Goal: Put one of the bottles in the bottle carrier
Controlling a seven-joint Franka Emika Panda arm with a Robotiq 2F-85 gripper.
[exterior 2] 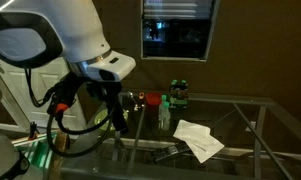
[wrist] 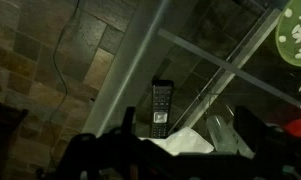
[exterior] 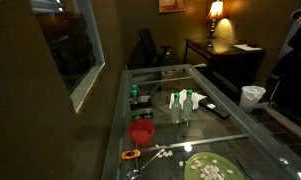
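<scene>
Two slim see-through bottles [exterior: 180, 103] with green caps stand mid-table. An exterior view shows both bottles [exterior 2: 164, 110] near the red cup. The wrist view shows a bottle [wrist: 222, 128] close to the right finger, not gripped. The dark bottle carrier [exterior: 140, 98] with green-capped necks stands by the table's window side. It also shows in an exterior view [exterior 2: 178, 94] behind the standing bottles. My gripper [exterior 2: 120, 122] hangs above the glass table, some way from the bottles. In the wrist view the gripper [wrist: 189, 116] has its fingers wide apart and is empty.
A red cup [exterior: 141, 131] stands near the front. A green round plate [exterior: 210, 168] holds small white pieces. A white paper [exterior 2: 198, 138] and a black remote [wrist: 161, 108] lie on the glass table [exterior: 230, 135]. An orange item [exterior: 130, 155] lies near the cup.
</scene>
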